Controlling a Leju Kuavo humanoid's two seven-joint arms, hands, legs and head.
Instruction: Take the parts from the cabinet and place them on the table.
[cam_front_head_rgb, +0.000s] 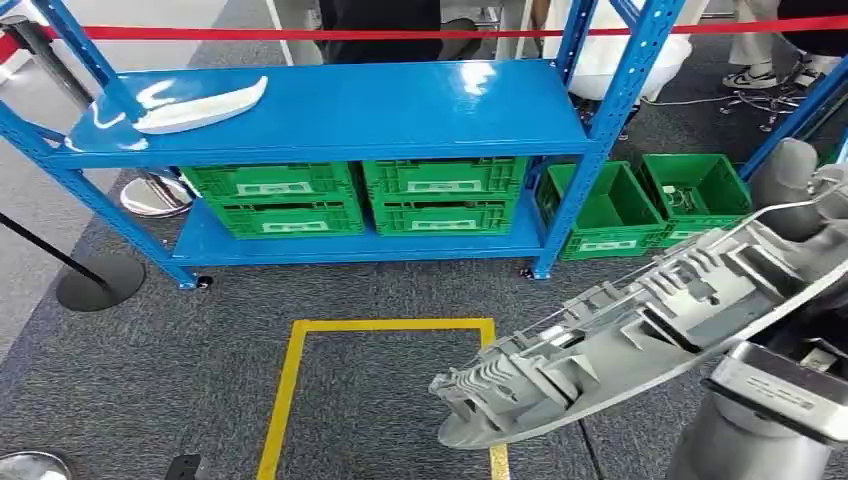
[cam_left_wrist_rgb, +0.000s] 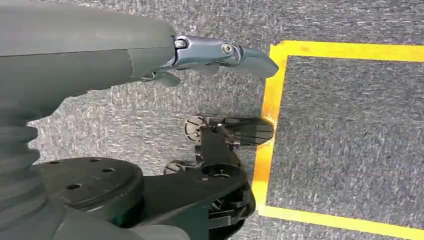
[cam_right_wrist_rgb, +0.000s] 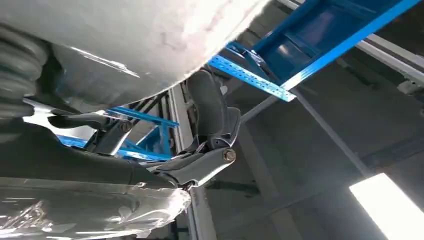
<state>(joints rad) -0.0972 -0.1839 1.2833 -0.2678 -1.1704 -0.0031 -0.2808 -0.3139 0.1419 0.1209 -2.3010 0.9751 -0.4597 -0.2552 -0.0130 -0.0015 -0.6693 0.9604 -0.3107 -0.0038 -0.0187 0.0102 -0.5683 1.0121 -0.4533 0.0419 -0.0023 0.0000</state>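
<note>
A long grey ribbed plastic part (cam_front_head_rgb: 640, 320) hangs slantwise at the lower right of the head view, over the carpet in front of the shelf. My right hand (cam_front_head_rgb: 795, 180) grips it near its upper end. In the right wrist view its dark fingers (cam_right_wrist_rgb: 210, 130) curl around the part's pale shell (cam_right_wrist_rgb: 150, 30). A white curved part (cam_front_head_rgb: 200, 105) lies on the top-left of the blue cabinet shelf (cam_front_head_rgb: 400, 110). My left hand (cam_left_wrist_rgb: 225, 52) hangs down over the carpet, fingers stretched out, holding nothing.
Four green crates (cam_front_head_rgb: 275, 200) (cam_front_head_rgb: 445, 195) sit on the lower shelf, and two more (cam_front_head_rgb: 600, 210) (cam_front_head_rgb: 695, 190) stand on the floor to the right. A yellow tape square (cam_front_head_rgb: 290, 370) marks the carpet. Stanchion bases (cam_front_head_rgb: 100, 280) and a red rope (cam_front_head_rgb: 300, 33) border the area. People's feet (cam_front_head_rgb: 760, 75) stand behind.
</note>
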